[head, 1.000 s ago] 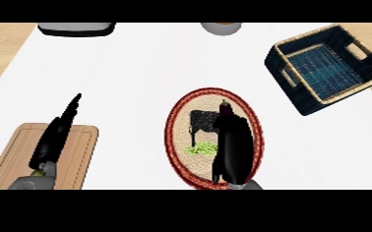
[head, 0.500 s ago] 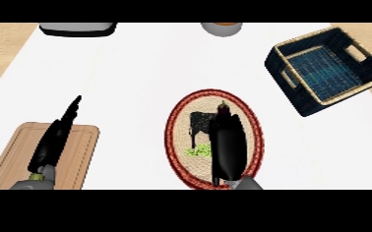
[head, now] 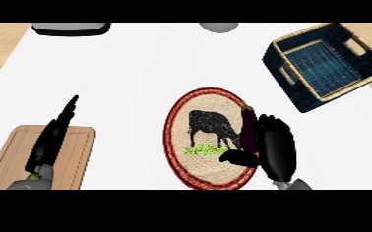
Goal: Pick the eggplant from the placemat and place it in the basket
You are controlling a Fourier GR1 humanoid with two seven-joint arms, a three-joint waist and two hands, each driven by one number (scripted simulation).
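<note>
Since one second ago, the right hand (head: 274, 150) has moved from the centre of the round woven placemat with red rim and cow print (head: 170, 128) to its right edge. The slender dark purple eggplant (head: 248, 127) now shows along the hand's left side, over that edge. The fingers are curled round it, with the thumb closing from the lower left. Whether it is lifted cannot be told.

This looks like a completed grasp, so carriage to the dark blue rectangular woven basket (head: 303, 101), upper right, is still to do.

The left hand (head: 49, 140) rests at lower left, fingers straight and together.
</note>
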